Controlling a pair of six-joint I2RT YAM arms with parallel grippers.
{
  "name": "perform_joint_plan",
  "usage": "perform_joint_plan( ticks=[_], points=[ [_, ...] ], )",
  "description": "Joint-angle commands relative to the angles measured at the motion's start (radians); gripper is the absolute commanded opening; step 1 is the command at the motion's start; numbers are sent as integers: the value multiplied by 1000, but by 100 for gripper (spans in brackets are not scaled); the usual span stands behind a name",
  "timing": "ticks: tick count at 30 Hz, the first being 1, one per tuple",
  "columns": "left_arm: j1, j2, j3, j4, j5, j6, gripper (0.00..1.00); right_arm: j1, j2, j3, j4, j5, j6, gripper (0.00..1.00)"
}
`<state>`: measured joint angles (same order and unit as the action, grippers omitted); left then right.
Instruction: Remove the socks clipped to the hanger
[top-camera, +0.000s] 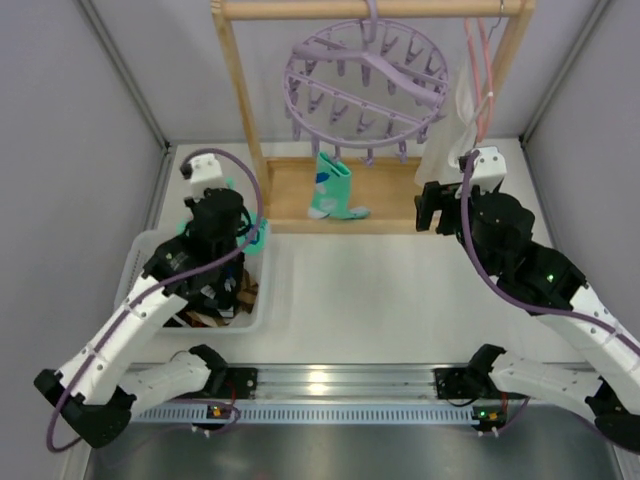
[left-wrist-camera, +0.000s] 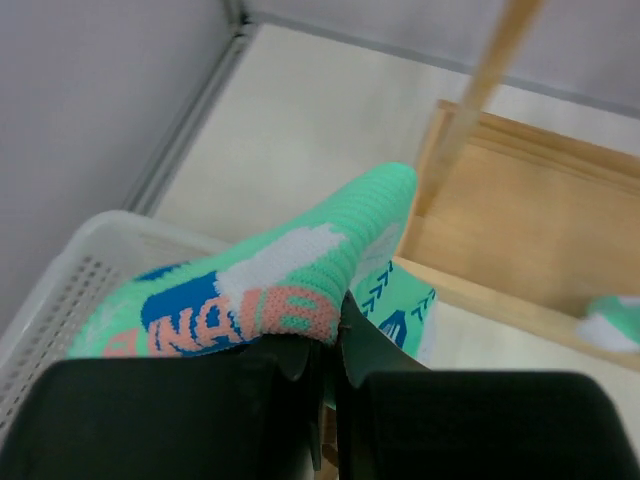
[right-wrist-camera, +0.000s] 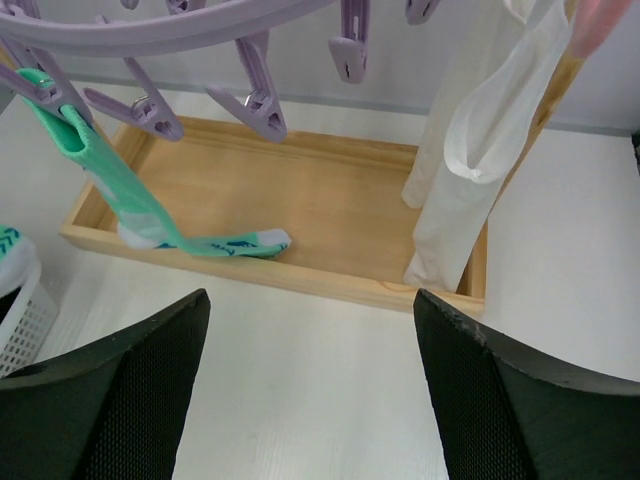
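The round lavender hanger hangs from the wooden rail, its pegs dangling; its ring also shows at the top of the right wrist view. One teal-and-white sock is still clipped to a peg and droops into the wooden base tray. My left gripper is shut on another teal sock with pink and blue marks and holds it over the far right corner of the white basket. My left gripper's jaws pinch the sock's edge. My right gripper is open and empty, facing the tray from the right.
The white basket at the left holds brown socks; its rim shows in the left wrist view. The wooden rack's base tray stands at the back. A long white cloth and a pink clothes hanger hang at the right.
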<state>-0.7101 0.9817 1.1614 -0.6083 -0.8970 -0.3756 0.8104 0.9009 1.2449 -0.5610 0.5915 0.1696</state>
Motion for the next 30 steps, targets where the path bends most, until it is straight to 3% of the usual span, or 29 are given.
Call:
perform_joint_plan(
  ticks=[1, 5, 8, 10, 15, 18, 22, 25, 26, 30],
  points=[
    [222, 8, 50, -125, 193, -37, 0, -16, -11, -22, 55, -18, 30, 80],
    [534, -23, -12, -125, 315, -49, 0, -19, -10, -41, 59, -33, 24, 80],
    [712, -70, -32, -123, 392, -46, 0, -25, -13, -58, 67, -42, 19, 82],
    [787, -101, -34, -125, 373, -55, 0, -30, -19, -68, 79, -56, 18, 82],
    [833, -162, -9, -130, 302, -101, 0, -47, -22, -105, 110, -104, 22, 82],
    [834, -158, 9, -130, 340, -80, 0, -56, -28, -125, 122, -127, 21, 82],
    [833, -149, -99, -125, 355, -101, 0, -68, -43, -151, 142, -156, 21, 82],
    [834, -106, -190, -104, 490, -158, 0, -74, -54, -165, 148, -170, 21, 83],
    [833, -92, -219, -79, 595, -193, 0, -76, -56, -168, 151, -171, 21, 83],
    [834, -26, -359, 8, 739, -301, 0, -79, -74, -188, 159, -188, 27, 83]
  ],
)
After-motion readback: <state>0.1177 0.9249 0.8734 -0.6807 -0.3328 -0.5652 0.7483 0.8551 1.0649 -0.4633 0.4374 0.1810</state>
